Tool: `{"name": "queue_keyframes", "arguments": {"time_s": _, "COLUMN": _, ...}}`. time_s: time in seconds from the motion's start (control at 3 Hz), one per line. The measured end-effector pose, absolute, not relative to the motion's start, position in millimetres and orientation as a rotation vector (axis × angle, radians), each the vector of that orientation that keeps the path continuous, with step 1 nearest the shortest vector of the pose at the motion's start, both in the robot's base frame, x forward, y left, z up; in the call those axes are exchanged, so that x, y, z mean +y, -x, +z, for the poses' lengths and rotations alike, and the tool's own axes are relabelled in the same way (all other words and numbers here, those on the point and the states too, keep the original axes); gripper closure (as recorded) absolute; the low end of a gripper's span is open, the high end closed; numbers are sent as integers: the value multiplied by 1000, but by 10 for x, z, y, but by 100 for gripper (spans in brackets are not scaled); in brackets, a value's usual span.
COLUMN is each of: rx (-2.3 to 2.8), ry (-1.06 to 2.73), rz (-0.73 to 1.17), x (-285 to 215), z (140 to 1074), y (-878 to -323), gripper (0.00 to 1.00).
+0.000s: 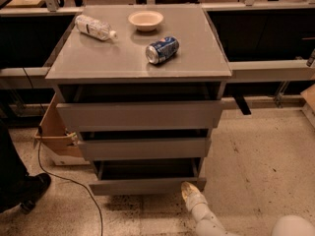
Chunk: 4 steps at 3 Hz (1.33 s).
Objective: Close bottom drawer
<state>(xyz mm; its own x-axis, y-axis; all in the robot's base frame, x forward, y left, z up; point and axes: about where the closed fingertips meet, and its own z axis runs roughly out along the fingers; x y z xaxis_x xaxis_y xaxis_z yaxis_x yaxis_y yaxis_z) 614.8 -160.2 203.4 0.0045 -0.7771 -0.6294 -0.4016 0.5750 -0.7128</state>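
The bottom drawer stands pulled open under the cabinet. We see the gripper low near the floor, just beside its front panel, fingers drawn together.

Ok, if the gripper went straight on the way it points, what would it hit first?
Probably the front of the bottom drawer: the gripper sits low near the floor by that open drawer's right end, pointing at it. Depth is unclear.

The gripper sits low, its white arm stretched out behind.
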Motion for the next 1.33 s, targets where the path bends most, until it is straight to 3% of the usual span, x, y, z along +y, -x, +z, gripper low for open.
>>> {"name": "queue_keyframes", "arguments": {"time_s": 1.33, "rx": 1598, "ry": 943, "rz": -459, "x": -1634, "z": 2025, "y": -6283, "gripper": 100}}
